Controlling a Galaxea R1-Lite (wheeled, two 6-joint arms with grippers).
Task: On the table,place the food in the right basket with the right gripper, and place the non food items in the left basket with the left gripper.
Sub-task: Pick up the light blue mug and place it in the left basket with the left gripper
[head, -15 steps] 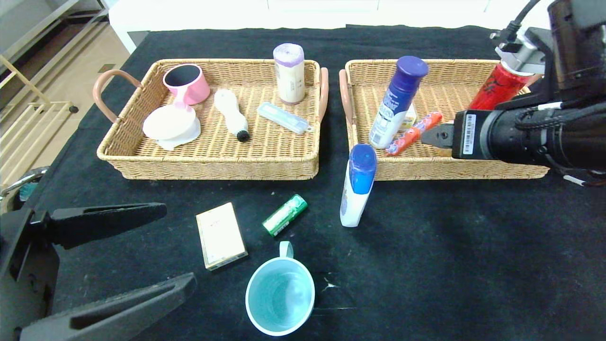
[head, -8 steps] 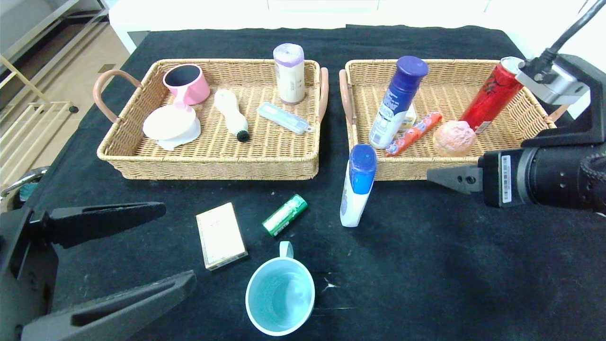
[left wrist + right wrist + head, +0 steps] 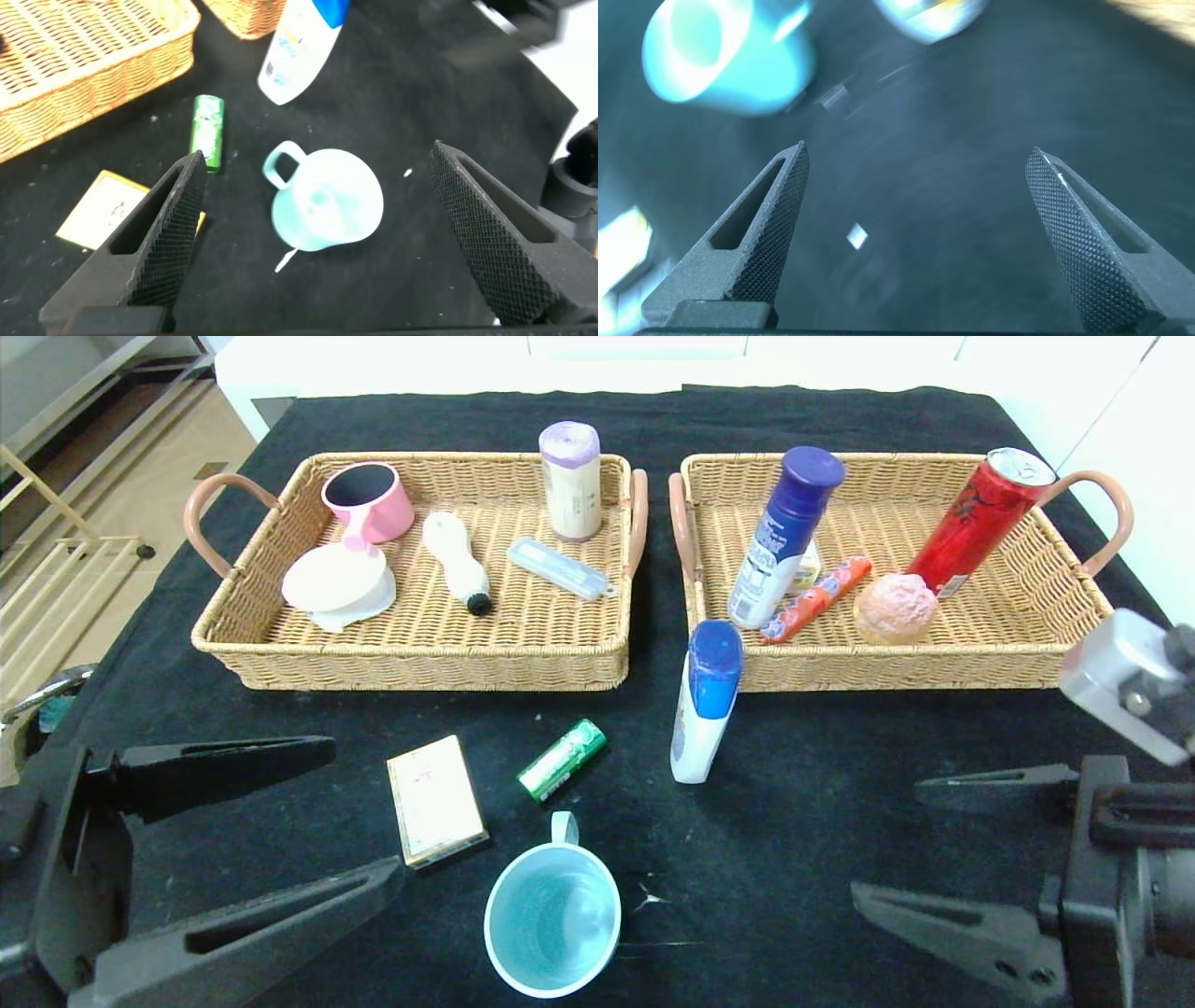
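On the black table lie a teal mug (image 3: 553, 917), a beige box (image 3: 436, 800), a green tube (image 3: 562, 759) and a white bottle with a blue cap (image 3: 707, 705), which leans by the right basket (image 3: 934, 665). My left gripper (image 3: 364, 810) is open and empty at the front left, beside the box. In the left wrist view (image 3: 318, 159) the mug (image 3: 327, 201) lies below and between its fingers. My right gripper (image 3: 887, 840) is open and empty at the front right, over bare cloth (image 3: 917, 154). A pink ball (image 3: 894, 607) lies in the right basket.
The left basket (image 3: 420, 667) holds a pink cup (image 3: 369, 502), a white lid, a brush (image 3: 455, 560), a clear case and a roll. The right basket also holds a blue-capped bottle (image 3: 782, 534), a candy tube (image 3: 815, 598) and a red can (image 3: 980, 521).
My right gripper has drawn back from over the right basket to the front right of the table, leaving the pink ball in the basket. My left gripper has hardly moved.
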